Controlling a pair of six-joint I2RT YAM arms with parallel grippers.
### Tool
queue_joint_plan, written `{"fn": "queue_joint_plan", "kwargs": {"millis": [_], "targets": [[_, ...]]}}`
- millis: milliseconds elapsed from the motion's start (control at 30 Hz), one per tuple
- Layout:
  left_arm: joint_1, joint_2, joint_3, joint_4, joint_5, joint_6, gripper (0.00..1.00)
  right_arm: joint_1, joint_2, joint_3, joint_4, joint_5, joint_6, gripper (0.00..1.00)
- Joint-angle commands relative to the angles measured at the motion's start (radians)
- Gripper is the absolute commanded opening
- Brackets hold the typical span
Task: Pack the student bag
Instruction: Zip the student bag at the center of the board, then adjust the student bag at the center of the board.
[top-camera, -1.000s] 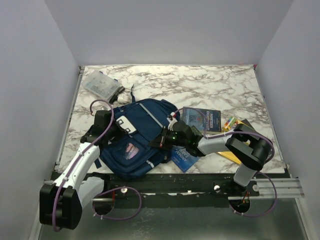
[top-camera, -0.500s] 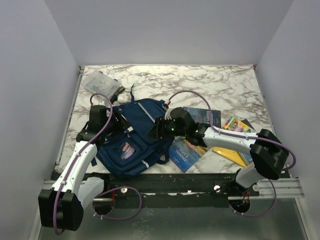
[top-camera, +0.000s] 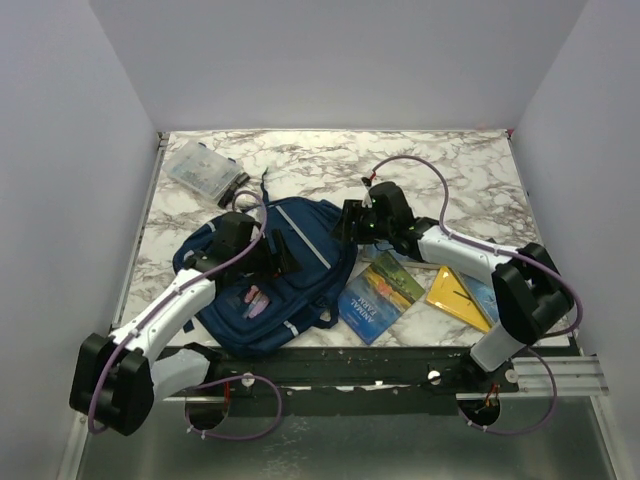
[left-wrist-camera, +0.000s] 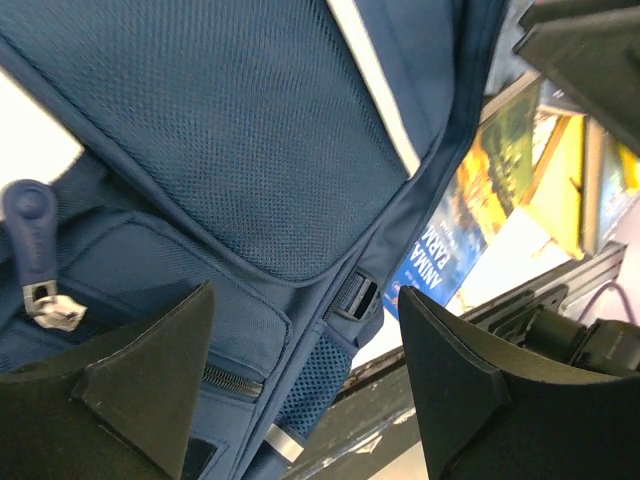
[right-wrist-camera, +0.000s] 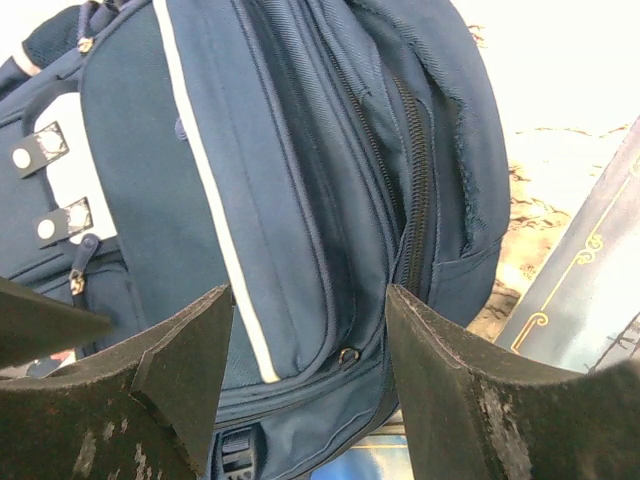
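Note:
The student bag, navy blue with grey stripes, lies flat near the table's front left. My left gripper hovers over its middle, open, with only bag fabric and a zip pull below the fingers. At the bag's far right edge my right gripper is open too. It looks down on the bag's side and its zips, and its fingers hold nothing.
A book with a blue and green-yellow cover lies right of the bag, and a yellow book lies further right. A clear plastic box sits at the back left. The table's front rail runs close below the bag.
Both grippers went from shut to open. The left arm swung right over the bag's middle. The right arm moved back and right to the bag's far edge. The bag shifted slightly.

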Motion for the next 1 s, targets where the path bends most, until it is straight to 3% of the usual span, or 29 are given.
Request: {"fn": "queue_joint_plan", "kwargs": {"millis": [0, 200, 333, 433, 600, 767, 967], "targets": [[-0.065, 0.094, 0.003, 0.016, -0.114, -0.048, 0.76, -0.015, 0.069, 0.032, -0.01, -0.074, -0.033, 0.66], [-0.065, 0.215, 0.054, -0.012, -0.195, -0.009, 0.76, -0.015, 0.13, -0.013, 0.113, -0.218, 0.007, 0.61], [-0.065, 0.289, 0.099, -0.042, -0.247, 0.034, 0.77, -0.013, 0.174, -0.048, 0.208, -0.32, 0.071, 0.41], [-0.065, 0.341, 0.137, -0.055, -0.298, 0.083, 0.78, -0.01, 0.163, -0.108, 0.302, -0.397, 0.156, 0.19], [-0.065, 0.342, 0.195, -0.083, -0.387, 0.155, 0.8, 0.015, 0.028, -0.275, 0.484, -0.462, 0.355, 0.01], [-0.065, 0.246, 0.236, -0.158, -0.392, 0.204, 0.82, 0.12, -0.02, -0.362, 0.68, -0.502, 0.529, 0.01], [-0.065, 0.034, 0.184, -0.199, -0.295, 0.182, 0.82, 0.246, 0.046, -0.348, 0.754, -0.463, 0.552, 0.01]]}}
